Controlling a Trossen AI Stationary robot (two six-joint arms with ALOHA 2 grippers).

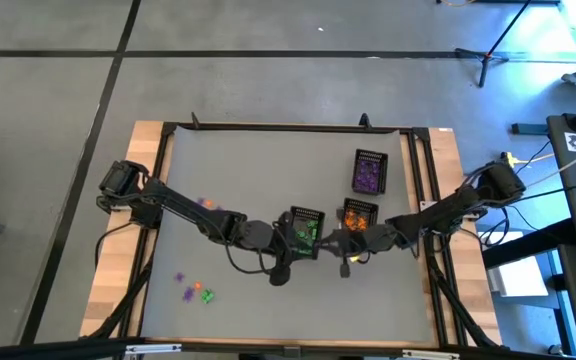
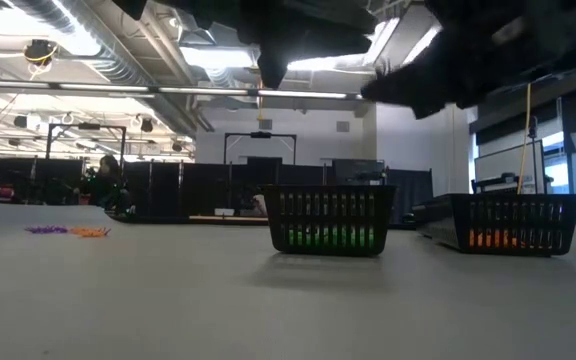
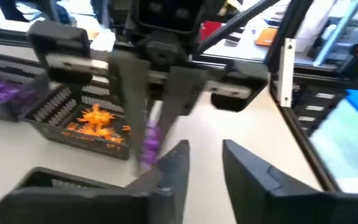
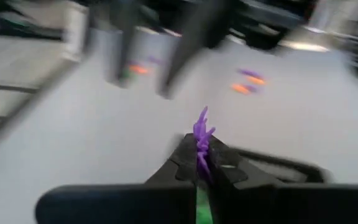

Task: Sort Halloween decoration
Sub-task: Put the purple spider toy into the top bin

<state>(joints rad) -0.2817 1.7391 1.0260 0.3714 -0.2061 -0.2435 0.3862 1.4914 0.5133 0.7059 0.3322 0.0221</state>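
My right gripper point(image 4: 201, 163) is shut on a tiny purple Halloween trinket point(image 4: 201, 132), above the table in front of the green-filled basket point(image 1: 304, 229). My left gripper point(image 3: 205, 152) faces it a short way off, open, both fingers to one side of the trinket point(image 3: 149, 140) without touching it. More loose trinkets lie on the table at left point(image 1: 206, 203) and at near left point(image 1: 194, 291). The orange-filled basket point(image 1: 360, 215) and the purple-filled basket point(image 1: 370, 172) stand to the right. My right gripper pinches the purple trinket's lower part point(image 4: 201, 154) between its two fingertips. The spiky end point(image 4: 201, 119) sticks out past the fingers. The trinket is lifted clear of the table.
The three black mesh baskets sit close together at centre right; in the low view the green one point(image 2: 330, 220) and the orange one point(image 2: 513, 222) show. A dark frame point(image 1: 168, 135) borders the grey mat. Both arms meet over the table's near middle.
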